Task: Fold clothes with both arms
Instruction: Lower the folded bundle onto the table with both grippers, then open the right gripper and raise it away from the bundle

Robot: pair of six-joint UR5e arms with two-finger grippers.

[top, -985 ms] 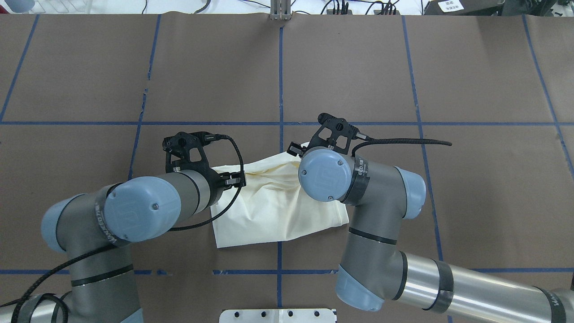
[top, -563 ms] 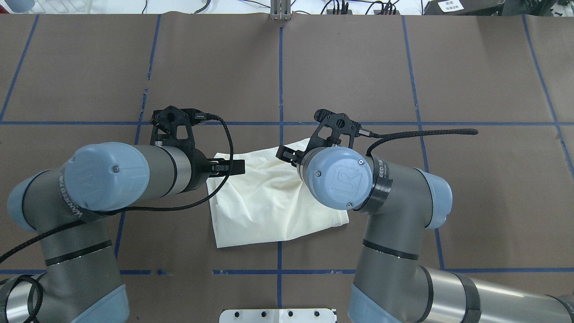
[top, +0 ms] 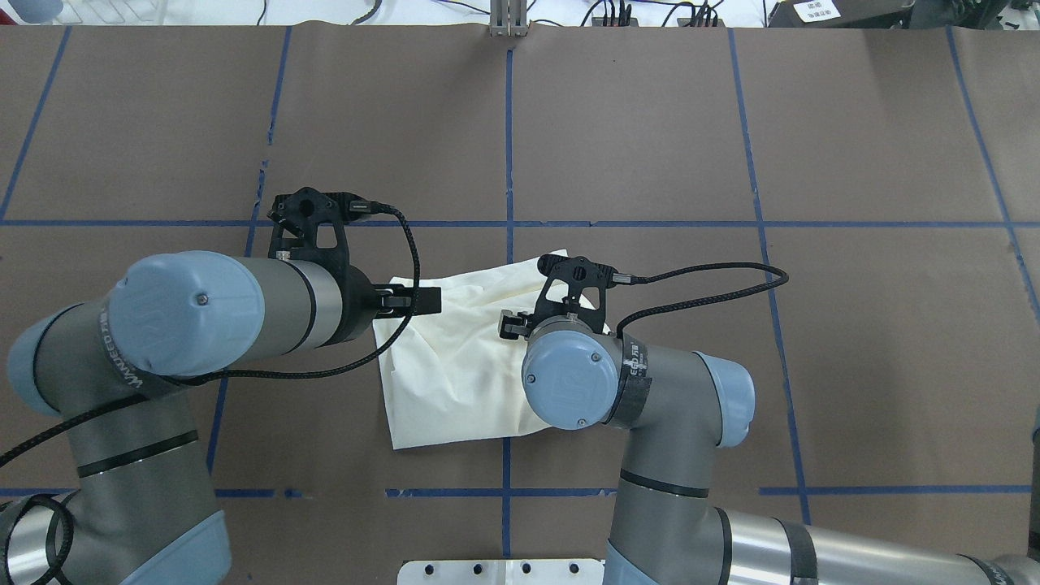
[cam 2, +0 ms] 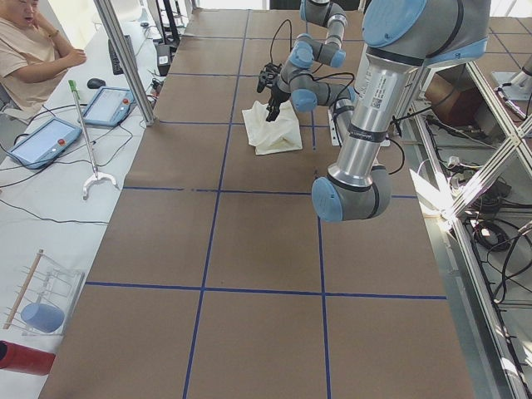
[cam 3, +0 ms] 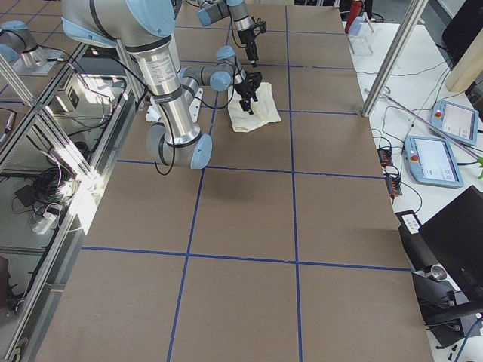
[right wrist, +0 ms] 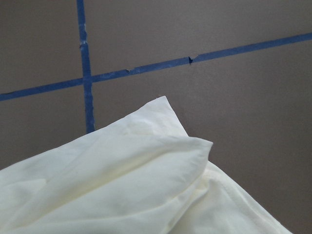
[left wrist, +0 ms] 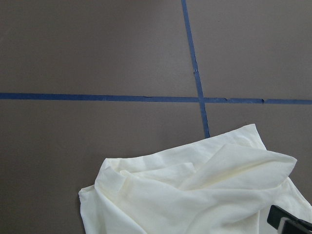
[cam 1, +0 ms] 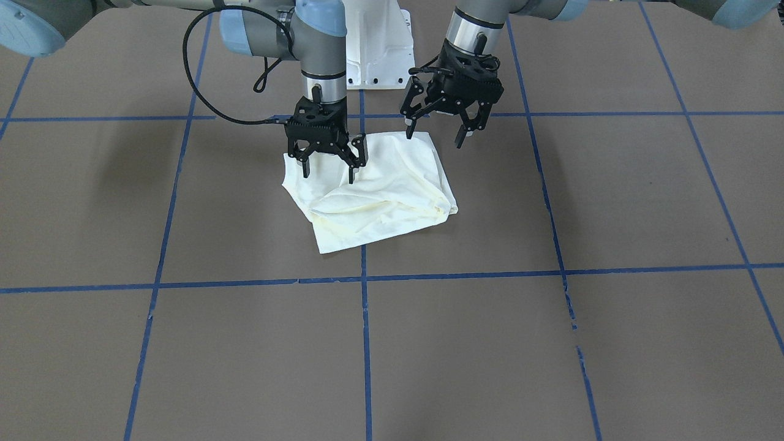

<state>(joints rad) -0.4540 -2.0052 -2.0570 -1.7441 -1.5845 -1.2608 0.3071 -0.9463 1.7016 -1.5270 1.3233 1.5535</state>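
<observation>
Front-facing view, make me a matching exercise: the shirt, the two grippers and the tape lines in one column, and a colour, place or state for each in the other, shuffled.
Column one:
1. left gripper
2. right gripper
3. shirt
4. tape lines

Column two:
A. blue, forming a grid on the table
B. open, over the shirt's side on the robot's right
C. cream, rumpled
D. open, at the shirt's edge on the robot's left

Pairs: 1-D, 2-B, 3-C, 4-A.
</observation>
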